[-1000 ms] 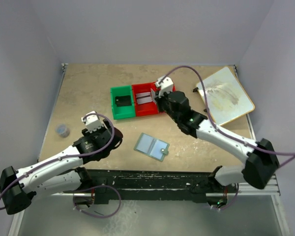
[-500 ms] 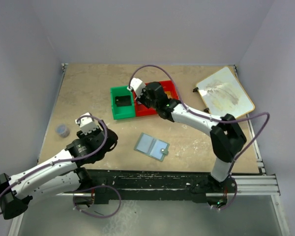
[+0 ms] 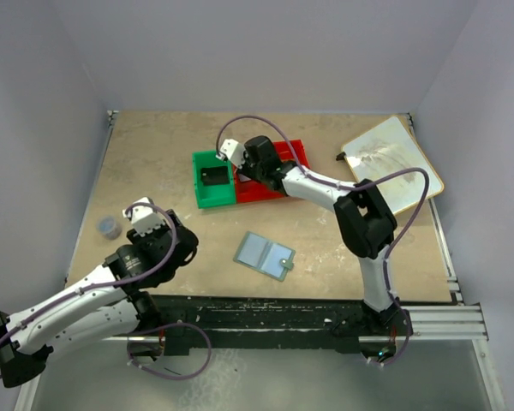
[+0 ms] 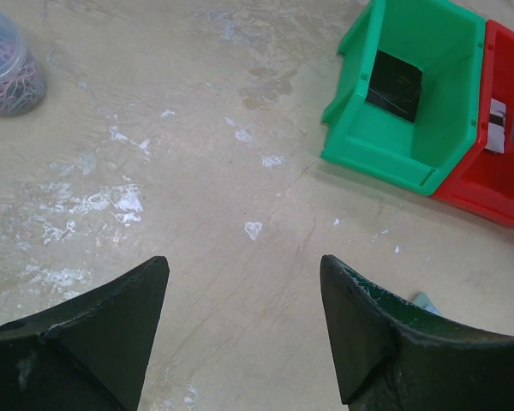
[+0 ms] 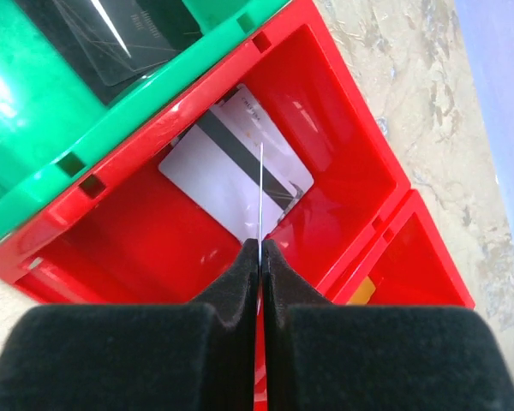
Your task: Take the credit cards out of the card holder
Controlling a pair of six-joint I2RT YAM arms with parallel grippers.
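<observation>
Hanging edge-on in the closed right jaws, a thin flat credit card (image 5: 261, 197) is held over the red plastic bin (image 5: 351, 163), above a pale grey striped card (image 5: 231, 184) lying on its floor. The release is best made low and well inside the walls, so that the card is laid flat rather than tipped into the adjoining green plastic bin (image 4: 445, 128), where a dark card (image 4: 394, 86) is already kept. The grey-green bifold card holder (image 3: 265, 255) is spread open on the beige table (image 3: 154, 154), well apart from the bins. The left jaws are parted wide and empty above the table.
</observation>
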